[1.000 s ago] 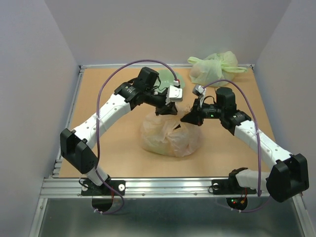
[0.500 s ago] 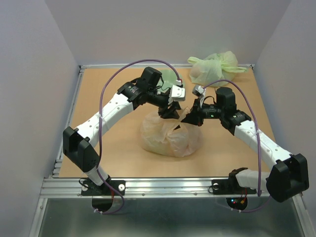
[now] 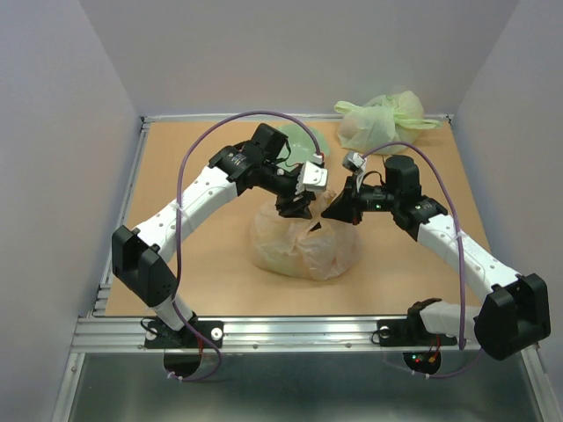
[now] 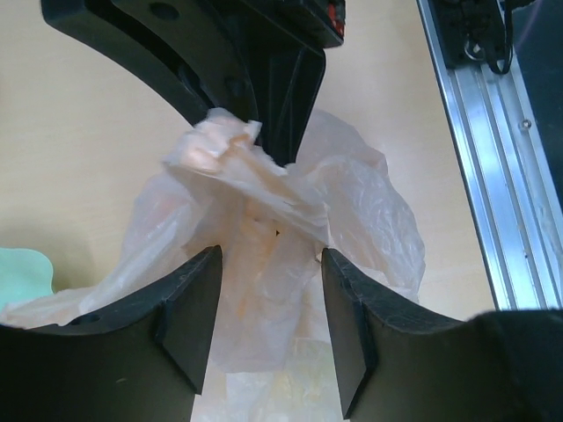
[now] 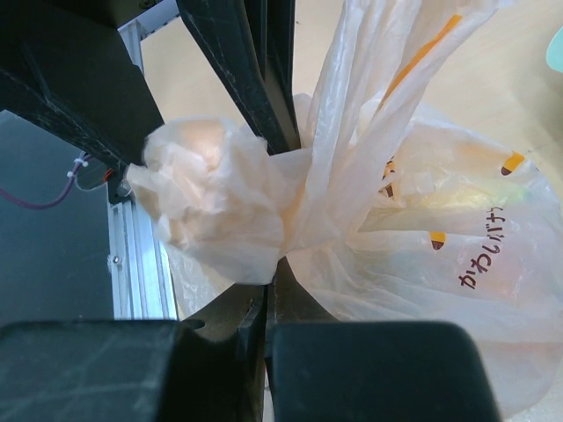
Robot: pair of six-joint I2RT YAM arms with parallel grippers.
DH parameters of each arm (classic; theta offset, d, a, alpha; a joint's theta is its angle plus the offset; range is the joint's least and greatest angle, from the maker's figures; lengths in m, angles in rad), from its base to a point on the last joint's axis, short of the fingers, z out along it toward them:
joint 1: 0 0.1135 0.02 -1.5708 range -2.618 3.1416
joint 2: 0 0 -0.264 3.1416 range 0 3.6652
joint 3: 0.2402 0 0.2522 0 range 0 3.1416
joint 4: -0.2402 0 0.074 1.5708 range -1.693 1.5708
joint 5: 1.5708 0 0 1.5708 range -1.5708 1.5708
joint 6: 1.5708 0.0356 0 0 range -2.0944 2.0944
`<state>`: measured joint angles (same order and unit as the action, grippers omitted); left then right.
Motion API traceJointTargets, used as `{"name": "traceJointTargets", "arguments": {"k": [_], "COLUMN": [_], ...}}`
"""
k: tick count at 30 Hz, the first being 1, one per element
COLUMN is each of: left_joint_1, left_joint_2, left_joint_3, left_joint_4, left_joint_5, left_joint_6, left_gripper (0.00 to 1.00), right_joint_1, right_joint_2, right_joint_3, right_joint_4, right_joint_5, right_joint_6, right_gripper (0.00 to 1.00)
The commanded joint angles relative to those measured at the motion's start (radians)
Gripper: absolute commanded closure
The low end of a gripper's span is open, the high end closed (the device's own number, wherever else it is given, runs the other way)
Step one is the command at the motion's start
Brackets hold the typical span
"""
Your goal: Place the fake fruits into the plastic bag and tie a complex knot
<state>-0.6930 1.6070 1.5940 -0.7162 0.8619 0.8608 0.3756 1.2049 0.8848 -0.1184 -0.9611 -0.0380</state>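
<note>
The plastic bag point(image 3: 303, 244), whitish-beige with orange marks, sits bulging at mid-table. Its top is bunched into a twisted wad point(image 5: 215, 198). My right gripper point(image 3: 334, 211) is shut on that wad, its fingertips point(image 5: 274, 268) pinching the plastic from the right. My left gripper point(image 3: 296, 209) is open and empty, its jaws straddling the bag's neck point(image 4: 264, 211) just below the right gripper's fingers point(image 4: 281, 97). A left finger point(image 5: 242, 70) shows at the top of the right wrist view. The fake fruits are hidden inside the bag; only faint yellowish shades show through the plastic point(image 5: 457, 207).
A pale green knotted bag point(image 3: 380, 119) lies at the far right corner. A pale green bowl point(image 3: 301, 139) sits behind the left wrist, partly hidden. The aluminium rail point(image 4: 479, 149) runs along the table's near edge. Purple cables arch over both arms.
My left gripper is still at the bag's top, beside the right gripper. The right gripper and the bag have hardly moved.
</note>
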Motion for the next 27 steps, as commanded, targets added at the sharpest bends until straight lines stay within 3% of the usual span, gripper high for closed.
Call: {"name": "traceJointTargets", "arguments": {"k": [1, 5, 8, 9, 10, 11, 12, 15, 23, 27], "left_joint_1": [0.004, 0.004, 0.001, 0.001, 0.001, 0.0, 0.001, 0.0, -0.028, -0.039], "left_joint_2": [-0.065, -0.064, -0.053, -0.042, -0.036, -0.03, -0.018, -0.009, -0.002, -0.009], "left_joint_3": [0.014, 0.011, 0.009, 0.02, 0.027, 0.035, 0.046, 0.057, 0.04, 0.029], "left_joint_4": [-0.063, -0.01, 0.082, 0.098, 0.112, 0.121, 0.142, 0.159, 0.178, 0.179], "left_joint_5": [-0.011, 0.008, 0.016, 0.017, 0.02, 0.025, 0.026, 0.031, 0.061, 0.06], "left_joint_6": [0.063, 0.024, -0.06, -0.075, -0.1, -0.114, -0.126, -0.144, -0.164, -0.163], "left_gripper": [0.34, 0.28, 0.33, 0.38, 0.56, 0.65, 0.79, 0.91, 0.97, 0.92], "right_joint_1": [0.013, 0.013, 0.013, 0.014, 0.014, 0.014, 0.014, 0.017, 0.029, 0.031], "right_joint_2": [-0.015, -0.008, -0.007, -0.008, -0.008, -0.01, -0.011, -0.021, 0.004, 0.013], "right_joint_3": [0.034, 0.039, 0.048, 0.048, 0.049, 0.049, 0.049, 0.042, 0.06, 0.062], "right_joint_4": [0.052, 0.054, 0.054, 0.053, 0.052, 0.051, 0.051, 0.051, 0.063, 0.075], "right_joint_5": [-0.016, -0.024, -0.042, -0.045, -0.048, -0.054, -0.068, -0.077, -0.05, -0.015], "right_joint_6": [-0.016, -0.017, -0.014, -0.014, -0.016, -0.017, -0.019, -0.026, -0.037, -0.033], "right_gripper": [1.0, 0.99, 0.98, 0.95, 0.91, 0.86, 0.7, 0.57, 0.55, 0.7]}}
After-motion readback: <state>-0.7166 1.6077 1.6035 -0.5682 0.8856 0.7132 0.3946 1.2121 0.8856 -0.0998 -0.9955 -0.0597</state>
